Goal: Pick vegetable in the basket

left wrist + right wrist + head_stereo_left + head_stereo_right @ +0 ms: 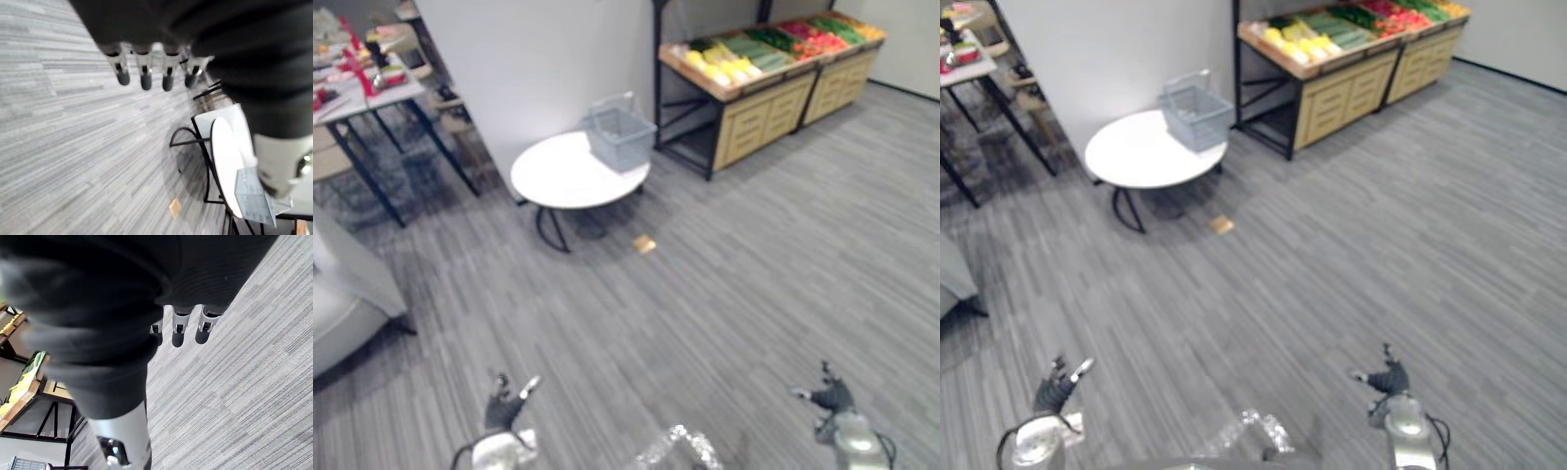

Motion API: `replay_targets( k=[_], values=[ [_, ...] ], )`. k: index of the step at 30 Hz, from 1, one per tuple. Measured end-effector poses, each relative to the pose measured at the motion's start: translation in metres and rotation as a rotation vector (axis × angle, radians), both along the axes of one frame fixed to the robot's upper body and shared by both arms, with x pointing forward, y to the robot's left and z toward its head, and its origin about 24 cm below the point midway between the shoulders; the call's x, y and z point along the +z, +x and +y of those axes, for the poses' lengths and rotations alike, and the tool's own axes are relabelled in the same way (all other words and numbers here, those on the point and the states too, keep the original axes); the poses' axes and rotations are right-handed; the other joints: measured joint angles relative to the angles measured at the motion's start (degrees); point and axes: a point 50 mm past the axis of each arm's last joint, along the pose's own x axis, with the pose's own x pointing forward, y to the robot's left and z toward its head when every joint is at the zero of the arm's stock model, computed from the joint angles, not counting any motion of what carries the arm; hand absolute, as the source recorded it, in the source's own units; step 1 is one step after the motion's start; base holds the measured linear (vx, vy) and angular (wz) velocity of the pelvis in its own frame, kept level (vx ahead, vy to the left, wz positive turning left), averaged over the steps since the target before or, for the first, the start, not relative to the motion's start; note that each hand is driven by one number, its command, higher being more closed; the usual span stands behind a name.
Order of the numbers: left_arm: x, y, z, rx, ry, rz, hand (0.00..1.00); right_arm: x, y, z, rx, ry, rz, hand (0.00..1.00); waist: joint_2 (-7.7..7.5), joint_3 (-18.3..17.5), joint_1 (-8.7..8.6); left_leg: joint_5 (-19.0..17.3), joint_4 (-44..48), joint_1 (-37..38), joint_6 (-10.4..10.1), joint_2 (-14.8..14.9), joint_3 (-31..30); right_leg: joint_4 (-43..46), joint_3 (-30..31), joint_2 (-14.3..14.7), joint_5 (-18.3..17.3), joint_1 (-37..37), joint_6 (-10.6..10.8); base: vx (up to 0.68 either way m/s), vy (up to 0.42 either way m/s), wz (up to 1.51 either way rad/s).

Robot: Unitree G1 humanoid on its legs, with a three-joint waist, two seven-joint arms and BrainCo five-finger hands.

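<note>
Left hand (504, 401) and right hand (827, 397) low, fingers straight, holding nothing.
We see a grey rectangular basket (620, 132) on a round white table (558, 176); the wooden stand (759, 117) holds yellow, green, red vegetables (724, 67).

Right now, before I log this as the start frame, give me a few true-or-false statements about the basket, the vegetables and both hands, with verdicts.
1. The basket stands on the round white table. True.
2. The left hand holds a vegetable. False: it is open and empty.
3. The vegetables lie on the wooden stand. True.
4. The right hand grips the basket's handle. False: it is open, low over the floor, far from the basket.
5. A small tan piece lies on the floor near the table. True.
</note>
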Motion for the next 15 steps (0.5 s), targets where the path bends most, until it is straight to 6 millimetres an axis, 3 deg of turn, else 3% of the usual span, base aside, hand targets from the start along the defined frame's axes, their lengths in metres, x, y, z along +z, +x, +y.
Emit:
replay_targets(
  k=[2,3,5,7,10,11,13,14,15],
  values=[
    [0.0,0.004,-0.002,-0.002,-0.005,-0.008,0.0,-0.003,-0.001,0.002,-0.007,0.003,0.013,0.0,-0.18,1.0,0.21,-2.4,11.9,-4.4,-1.9,2.3,0.5,0.5,-0.3,0.6,-0.9,0.6,-0.9,-0.03,-0.056,0.11],
    [0.001,0.01,-0.005,-0.011,-0.012,-0.022,0.0,-0.003,0.002,0.003,-0.009,0.0,0.015,0.0,-0.53,3.1,0.62,0.5,28.2,-11.2,-1.7,5.0,0.0,1.0,-0.4,0.9,-1.4,2.2,-1.5,-0.03,-0.056,0.04],
    [0.0,0.01,-0.008,-0.019,-0.019,-0.016,0.0,0.0,0.01,0.004,-0.007,-0.009,-0.005,0.0,-0.8,4.9,1.24,1.7,38.2,-17.4,-1.5,6.3,-1.5,1.3,0.3,0.9,-2.0,3.1,-1.9,0.01,-0.003,-0.17],
    [0.001,0.014,-0.01,-0.028,-0.016,-0.025,0.0,0.006,0.02,0.004,0.001,-0.014,-0.033,0.0,-1.12,5.1,2.12,-0.1,34.9,-21.5,-1.9,6.2,-0.7,-0.2,1.0,-0.6,-1.9,3.1,-1.9,0.08,0.072,-0.27],
    [0.002,0.017,-0.013,-0.046,-0.015,-0.034,0.0,0.021,0.038,-0.006,0.017,-0.055,-0.085,0.0,0.34,5.1,3.22,2.5,9.3,-21.7,-2.7,5.4,2.7,-6.9,1.1,-2.5,-1.9,3.0,-1.9,0.25,0.194,-0.35],
    [0.002,0.016,-0.013,-0.045,-0.014,-0.032,0.0,0.029,0.046,-0.01,0.019,-0.077,-0.112,0.0,1.36,4.9,4.01,3.5,2.9,-21.3,-2.4,5.6,2.5,-8.8,1.2,-2.5,-1.9,3.1,-1.9,0.34,0.24,-0.5],
    [0.0,0.009,-0.012,-0.043,-0.008,-0.01,0.0,0.036,0.051,-0.013,0.008,-0.096,-0.141,0.0,1.74,4.6,4.33,5.4,2.2,-20.8,-0.2,5.6,2.2,-6.0,1.3,-3.1,-2.4,2.6,-1.0,0.4,0.29,-0.29],
    [-0.002,0.002,-0.01,-0.041,-0.006,0.006,0.0,0.037,0.052,-0.009,0.007,-0.102,-0.157,0.0,0.17,3.7,4.78,6.1,4.1,-20.6,0.8,4.0,2.5,-0.2,1.6,-5.7,-5.6,0.6,2.7,0.41,0.274,-0.19],
    [-0.004,-0.002,-0.01,-0.043,-0.001,0.022,0.0,0.038,0.052,-0.007,0.007,-0.1,-0.164,0.0,-1.14,3.3,5.03,6.1,4.4,-20.2,0.9,3.0,3.0,4.0,2.1,-7.0,-8.1,-0.5,3.6,0.41,0.219,-0.27]
  ],
)
